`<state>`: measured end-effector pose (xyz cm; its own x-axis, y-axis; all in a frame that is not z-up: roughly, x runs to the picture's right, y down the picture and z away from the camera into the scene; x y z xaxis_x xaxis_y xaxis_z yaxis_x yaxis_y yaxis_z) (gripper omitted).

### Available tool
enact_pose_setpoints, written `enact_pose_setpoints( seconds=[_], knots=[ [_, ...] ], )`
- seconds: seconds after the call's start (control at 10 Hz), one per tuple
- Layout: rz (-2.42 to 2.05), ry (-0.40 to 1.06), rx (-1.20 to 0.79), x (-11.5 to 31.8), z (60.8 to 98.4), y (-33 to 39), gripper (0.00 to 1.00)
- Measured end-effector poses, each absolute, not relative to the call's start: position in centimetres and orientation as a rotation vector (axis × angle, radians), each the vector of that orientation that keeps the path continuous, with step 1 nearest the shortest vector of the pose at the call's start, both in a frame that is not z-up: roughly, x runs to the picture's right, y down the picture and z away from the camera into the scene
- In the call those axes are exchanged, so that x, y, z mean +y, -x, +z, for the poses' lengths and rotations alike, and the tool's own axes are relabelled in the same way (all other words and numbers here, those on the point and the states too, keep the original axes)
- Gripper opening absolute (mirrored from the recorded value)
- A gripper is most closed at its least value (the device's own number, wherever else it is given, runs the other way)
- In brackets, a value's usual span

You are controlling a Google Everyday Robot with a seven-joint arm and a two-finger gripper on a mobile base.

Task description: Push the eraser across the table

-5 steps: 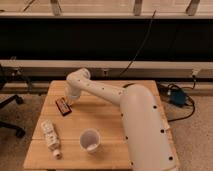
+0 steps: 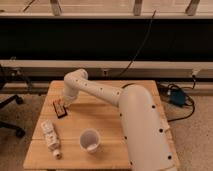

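The eraser (image 2: pixel 60 108), a small flat dark block with a reddish-orange rim, lies on the left part of the light wooden plank table (image 2: pixel 107 117). My white arm reaches from the lower right across the table and bends down at its far left. The gripper (image 2: pixel 65 103) sits at the end of the arm, right beside the eraser's right side and seemingly touching it. The arm's elbow leaves most of the gripper in view.
A white ribbed bottle (image 2: pixel 50 136) lies on its side near the table's front left corner. A white cup (image 2: pixel 90 140) stands upright at the front middle. A dark chair base (image 2: pixel 12 115) is on the floor to the left. Cables and a blue box (image 2: pixel 177 96) lie to the right.
The eraser and the arm's end have moved a little to the left.
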<state>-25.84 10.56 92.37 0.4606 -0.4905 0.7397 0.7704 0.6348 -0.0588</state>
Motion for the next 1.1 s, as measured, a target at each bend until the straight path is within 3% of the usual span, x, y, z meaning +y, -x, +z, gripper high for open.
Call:
enact_pose_setpoints(
  seconds=[1.1],
  knots=[
    [-0.881,0.425,-0.861,12.1,91.4,29.2,0.06]
  ],
)
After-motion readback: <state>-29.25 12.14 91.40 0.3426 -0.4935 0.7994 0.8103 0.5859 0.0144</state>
